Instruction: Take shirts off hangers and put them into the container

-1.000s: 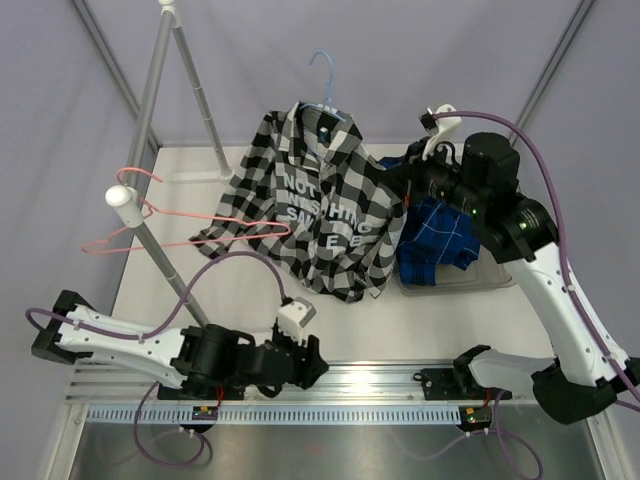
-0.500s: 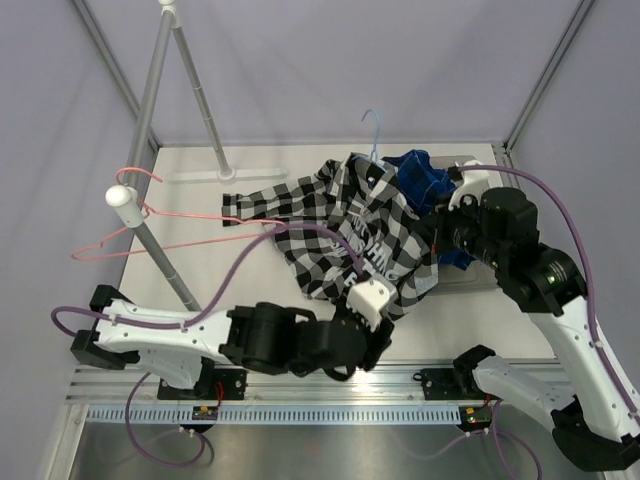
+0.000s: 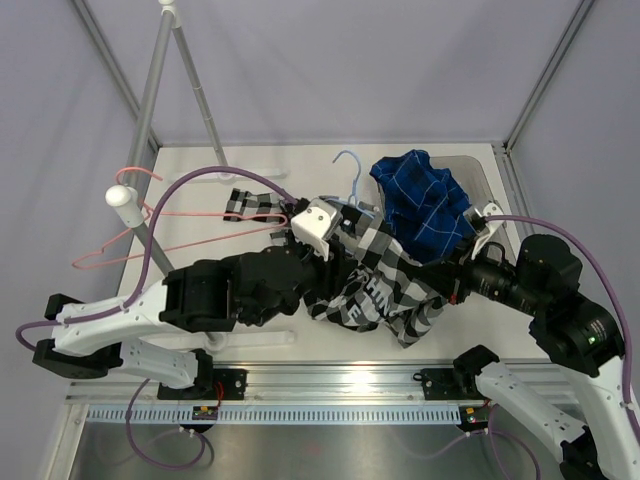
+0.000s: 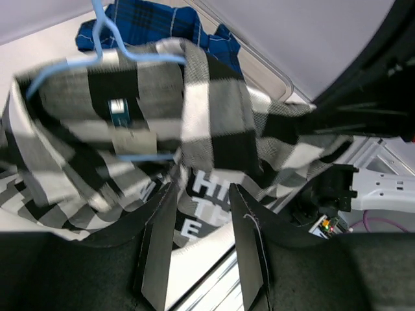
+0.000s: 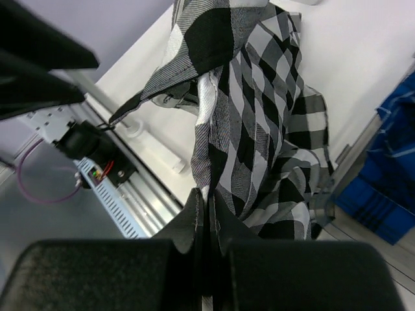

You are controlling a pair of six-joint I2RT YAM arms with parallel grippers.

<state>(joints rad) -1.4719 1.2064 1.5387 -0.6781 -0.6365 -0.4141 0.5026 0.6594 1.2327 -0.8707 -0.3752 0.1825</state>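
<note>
My right gripper (image 5: pixel 202 192) pinches the black-white checked cloth shirt (image 3: pixel 383 283); light-blue wire hanger (image 4: pixel 152 58) just ahead of left gripper (image 4: pixel 202 191), half-spread, seemingly empty

We see a grey metal clothes rack with a white round end cap (image 3: pixel 120 196) and 2 slanted grey legs (image 3: pixel 152 85) standing on a white tabletop (image 3: pixel 300 165), whose near edge carries a ribbed aluminium rail (image 3: pixel 340 378).
</note>
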